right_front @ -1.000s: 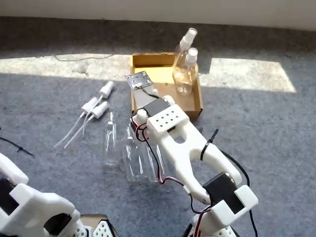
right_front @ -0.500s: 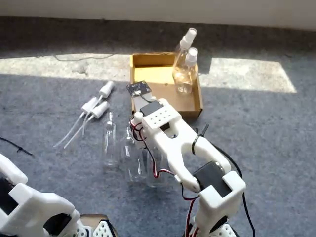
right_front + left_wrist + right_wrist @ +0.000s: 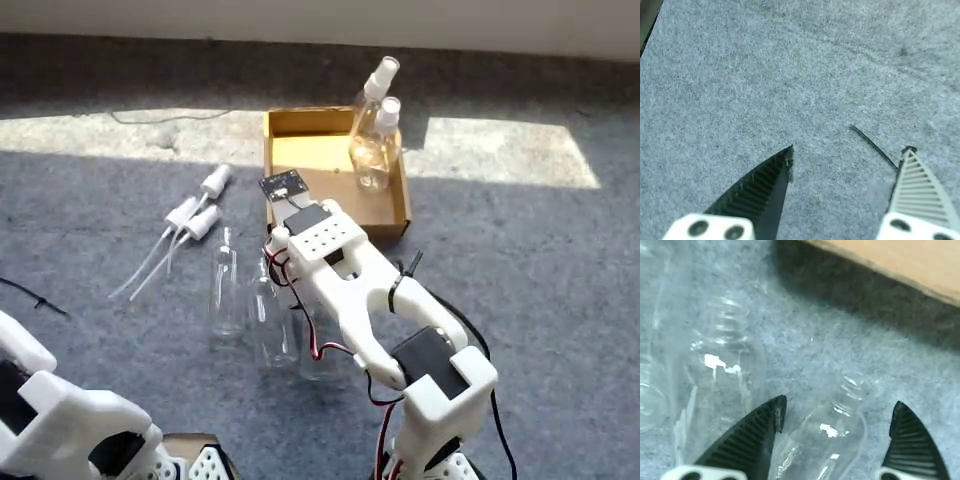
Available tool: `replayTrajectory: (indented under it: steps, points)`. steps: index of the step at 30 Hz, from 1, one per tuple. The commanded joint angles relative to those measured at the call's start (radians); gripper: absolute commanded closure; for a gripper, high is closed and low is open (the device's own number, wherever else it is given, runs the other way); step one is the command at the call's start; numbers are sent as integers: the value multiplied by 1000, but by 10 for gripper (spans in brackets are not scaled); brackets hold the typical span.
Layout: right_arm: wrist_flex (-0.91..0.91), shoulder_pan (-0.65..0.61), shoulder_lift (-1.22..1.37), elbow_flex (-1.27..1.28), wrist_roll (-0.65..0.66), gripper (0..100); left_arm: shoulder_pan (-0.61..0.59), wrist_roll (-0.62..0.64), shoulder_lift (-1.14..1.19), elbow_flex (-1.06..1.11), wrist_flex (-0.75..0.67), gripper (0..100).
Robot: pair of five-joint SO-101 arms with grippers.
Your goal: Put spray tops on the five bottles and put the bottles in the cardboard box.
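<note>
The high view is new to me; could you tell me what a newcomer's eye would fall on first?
The white right arm stretches over clear uncapped plastic bottles on the grey carpet, its hand open with one bottle between its fingers. Beyond it, the shallow brown cardboard box holds two clear bottles with white spray tops; three loose white spray tops lie on the carpet left of it.
</note>
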Motion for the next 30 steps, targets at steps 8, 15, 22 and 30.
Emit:
replayTrajectory:
  steps: [8, 15, 22, 30]
  points:
    - [36, 4, -105, -1, -2, 711, -8, -6, -12, -27, -14, 698]
    - [28, -47, -194, 31, 0, 711, -2, -6, -12, -27, -12, 698]
    - [-58, -42, -193, 117, 21, 710, -8, -6, -12, -25, -14, 698]
    - [12, -44, -199, 27, -11, 710, -1, -6, -12, -25, -11, 698]
